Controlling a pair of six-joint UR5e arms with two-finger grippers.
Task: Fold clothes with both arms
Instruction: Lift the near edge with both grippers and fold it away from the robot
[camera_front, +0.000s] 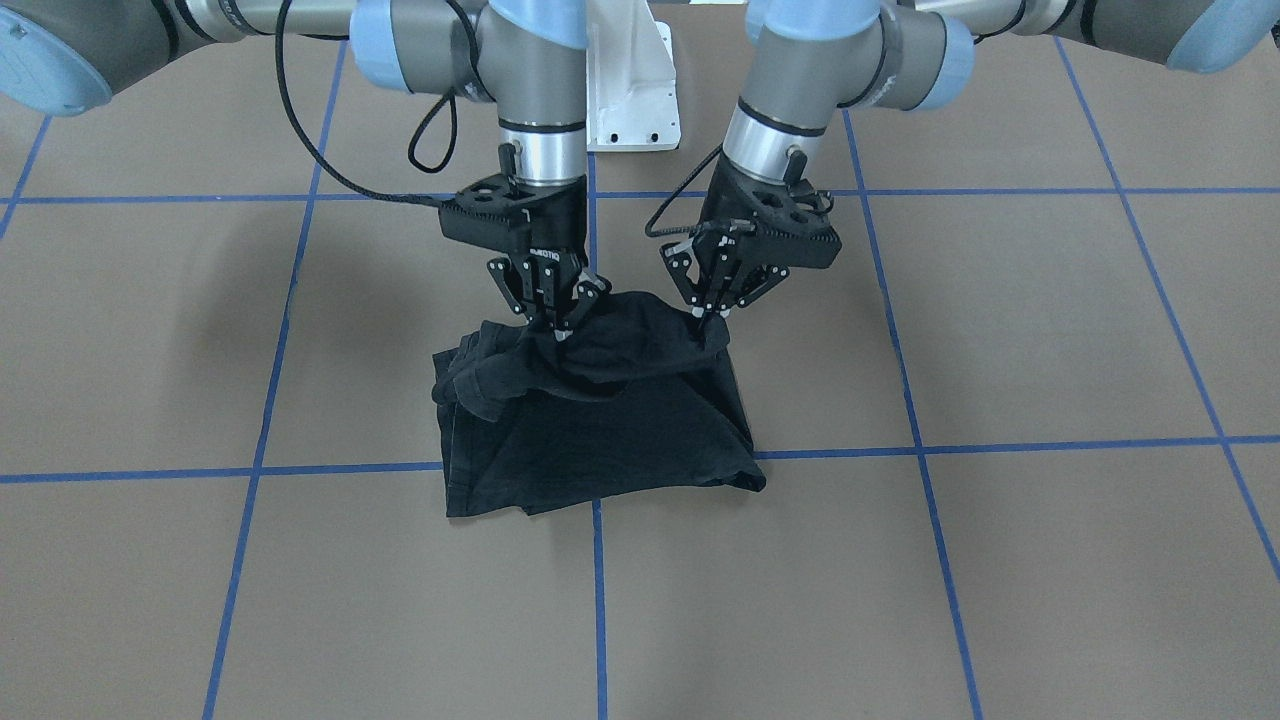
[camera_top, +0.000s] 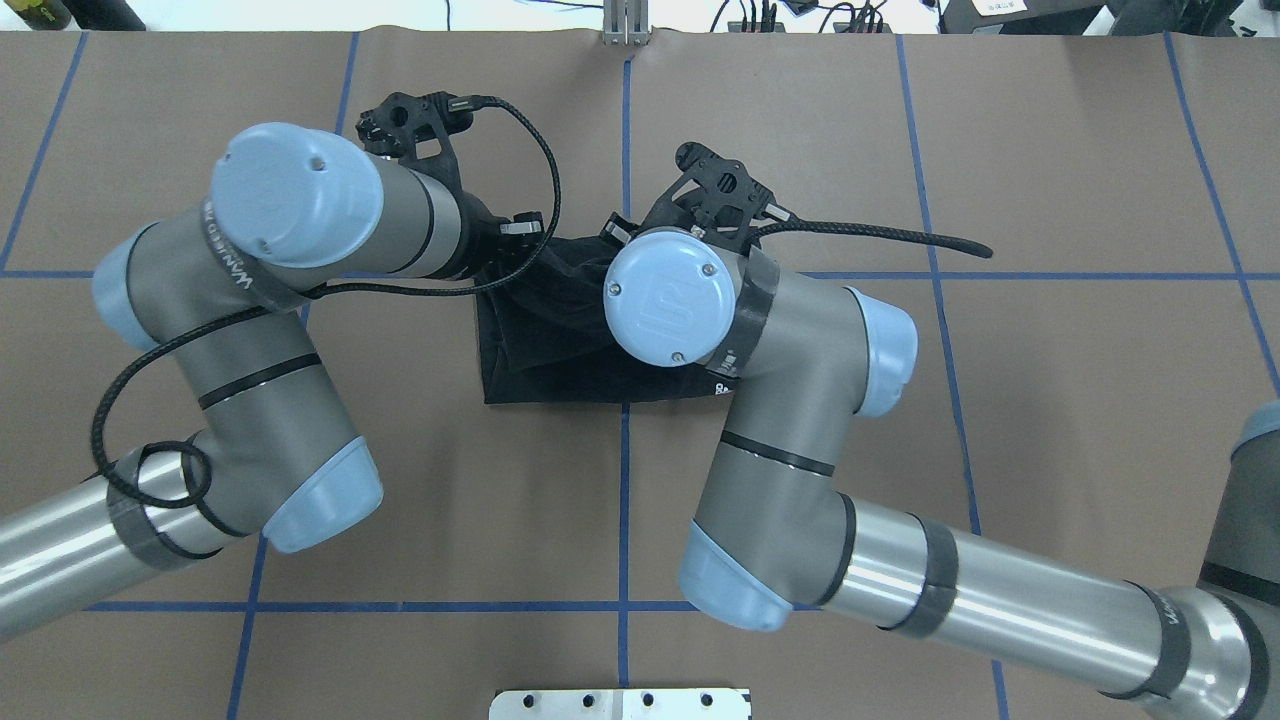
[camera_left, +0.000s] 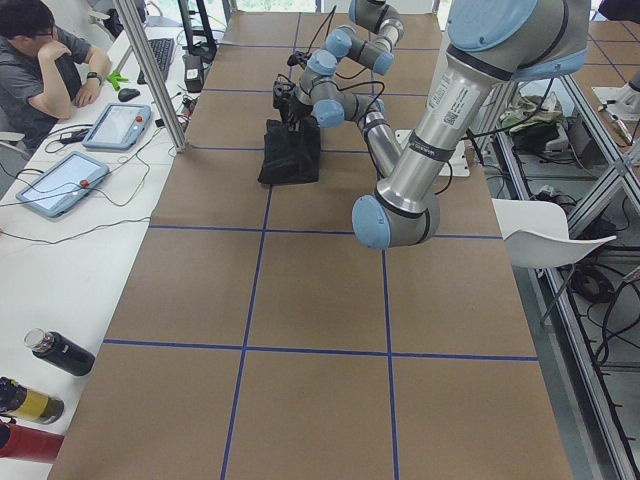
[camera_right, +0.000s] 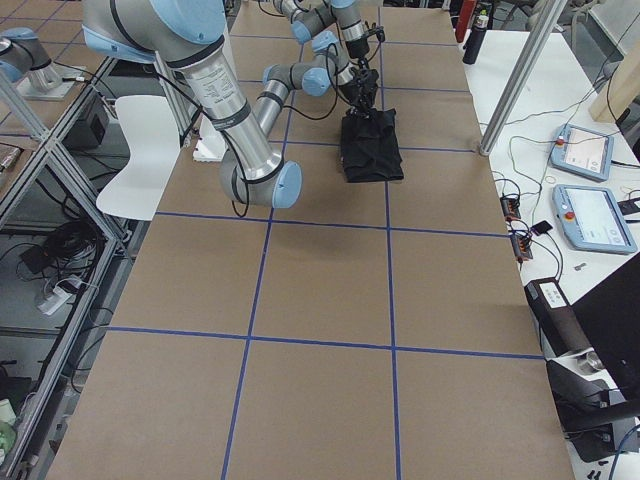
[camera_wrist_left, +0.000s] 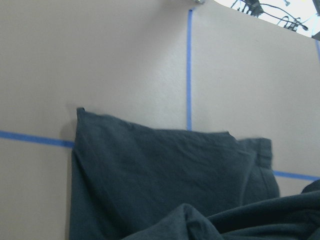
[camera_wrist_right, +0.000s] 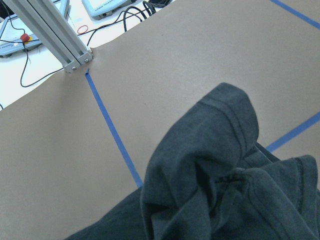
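Right pincer (camera_front: 556, 325) and left pincer (camera_front: 712, 312) sit side by side, both clamped tight on the black T-shirt (camera_front: 600, 440), lifting its robot-side edge. The rest lies folded on the tabletop (camera_front: 1000, 550), stretching straight ahead beyond them.

- The T-shirt (camera_front: 600, 440) is showing only plain black; in the wrist views it is looking more like dark grey-blue.
- The left arm (camera_top: 260, 400) and the right arm (camera_top: 790, 440) are showing silver-grey tubes, and light blue caps are covering their joints.
- The left gripper (camera_front: 712, 315) and the right gripper (camera_front: 562, 325) are looking black, like the cables (camera_top: 880, 232) running along the arms.
- The table (camera_front: 1050, 320) is showing flat brown, and blue lines (camera_front: 598, 600) are crossing it in a grid of large squares.
- The base (camera_front: 630, 90) is showing white.
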